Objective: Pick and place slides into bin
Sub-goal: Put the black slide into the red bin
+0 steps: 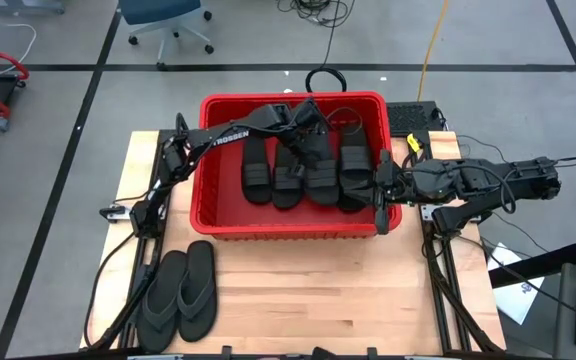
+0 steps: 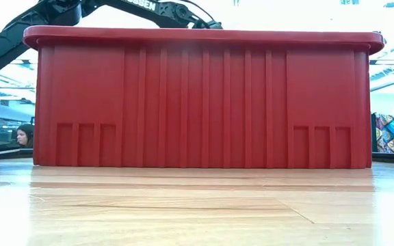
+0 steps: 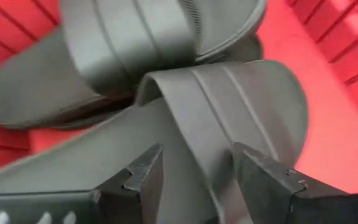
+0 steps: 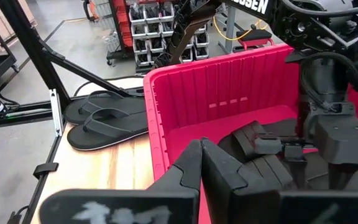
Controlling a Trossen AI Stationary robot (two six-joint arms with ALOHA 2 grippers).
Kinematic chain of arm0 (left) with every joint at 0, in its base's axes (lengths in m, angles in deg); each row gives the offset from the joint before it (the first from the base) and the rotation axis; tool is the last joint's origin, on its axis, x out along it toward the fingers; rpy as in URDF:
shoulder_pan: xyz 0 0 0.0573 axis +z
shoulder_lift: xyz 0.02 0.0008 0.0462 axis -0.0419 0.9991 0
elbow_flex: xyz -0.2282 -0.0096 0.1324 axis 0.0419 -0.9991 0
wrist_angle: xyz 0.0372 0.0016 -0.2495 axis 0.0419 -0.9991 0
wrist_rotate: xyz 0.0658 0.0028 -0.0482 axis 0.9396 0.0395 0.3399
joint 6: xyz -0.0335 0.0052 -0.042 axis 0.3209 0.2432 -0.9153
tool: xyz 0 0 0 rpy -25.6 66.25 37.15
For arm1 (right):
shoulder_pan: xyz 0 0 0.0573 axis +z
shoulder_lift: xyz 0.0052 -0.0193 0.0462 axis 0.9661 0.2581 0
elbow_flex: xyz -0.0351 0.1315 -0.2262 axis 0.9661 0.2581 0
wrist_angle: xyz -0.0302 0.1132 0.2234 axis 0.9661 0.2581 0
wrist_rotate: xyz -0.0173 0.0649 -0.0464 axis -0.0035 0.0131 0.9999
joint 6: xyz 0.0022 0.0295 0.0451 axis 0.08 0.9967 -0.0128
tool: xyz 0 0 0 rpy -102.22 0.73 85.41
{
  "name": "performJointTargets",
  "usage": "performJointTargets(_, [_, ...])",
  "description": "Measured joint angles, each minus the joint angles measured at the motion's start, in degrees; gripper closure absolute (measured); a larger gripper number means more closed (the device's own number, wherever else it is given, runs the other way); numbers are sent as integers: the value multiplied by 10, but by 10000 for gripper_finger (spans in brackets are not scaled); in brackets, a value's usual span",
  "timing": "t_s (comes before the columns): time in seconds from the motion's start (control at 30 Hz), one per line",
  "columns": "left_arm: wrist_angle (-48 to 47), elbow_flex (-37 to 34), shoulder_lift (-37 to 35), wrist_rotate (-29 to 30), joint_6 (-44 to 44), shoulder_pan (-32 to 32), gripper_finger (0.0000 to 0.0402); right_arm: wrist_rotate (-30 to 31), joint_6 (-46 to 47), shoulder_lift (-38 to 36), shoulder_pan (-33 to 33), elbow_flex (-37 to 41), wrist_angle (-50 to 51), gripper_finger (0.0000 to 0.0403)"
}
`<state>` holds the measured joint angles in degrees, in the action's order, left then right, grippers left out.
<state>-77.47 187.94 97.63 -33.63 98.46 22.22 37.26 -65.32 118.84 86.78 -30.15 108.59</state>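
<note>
The red bin (image 1: 230, 218) sits at the back of the tabletop (image 1: 318, 300). Inside it, four black slides (image 1: 298, 170) with wide straps lie side by side on the floor of the bin. Their far ends are under the left arm, and the arm hides part of them.

The left gripper (image 3: 194, 171) hangs over these slides. Its fingers (image 3: 143, 173) are spread apart, one on each side of a slide's (image 3: 229, 106) wide strap. They do not squeeze it. It looks like this slide is about to be gripped.

The right gripper (image 4: 202, 163) waits at the right wall of the bin. Its fingers are pressed together and hold nothing.

Two flip-flops (image 1: 180, 292) lie next to each other on the tabletop, in front of the bin, near its left corner. They are not in the bin yet.

So most of the job looks done. The wide-strap slides are in the bin, and only the two flip-flops are left to pick up and drop in.
</note>
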Motion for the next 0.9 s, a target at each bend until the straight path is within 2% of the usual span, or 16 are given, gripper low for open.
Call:
performJointTargets(0.27, [84, 0, -1, 53, -2, -1, 215, 0, 1, 0, 0, 0, -2, 403])
performJointTargets(0.47, [86, -1, -23, 129, -5, -14, 215, 0, 1, 0, 0, 0, -1, 403])
performJointTargets(0.57, [79, -1, -53, 138, -6, -18, 215, 0, 2, 0, 0, 0, 12, 403])
performJointTargets(0.67, [71, -1, -104, 110, -10, -18, 217, 15, 3, 0, -7, 0, 34, 403])
performJointTargets(0.73, [62, -1, -151, 62, -20, -15, 230, 33, 3, 0, -19, 0, 46, 403])
performJointTargets(0.83, [52, -1, -226, -52, -37, -4, 272, 32, -16, 0, -56, 0, 47, 403])
performJointTargets(0.9, [42, 0, -271, -159, -54, 9, 312, 10, -37, 0, -89, 0, 44, 403])
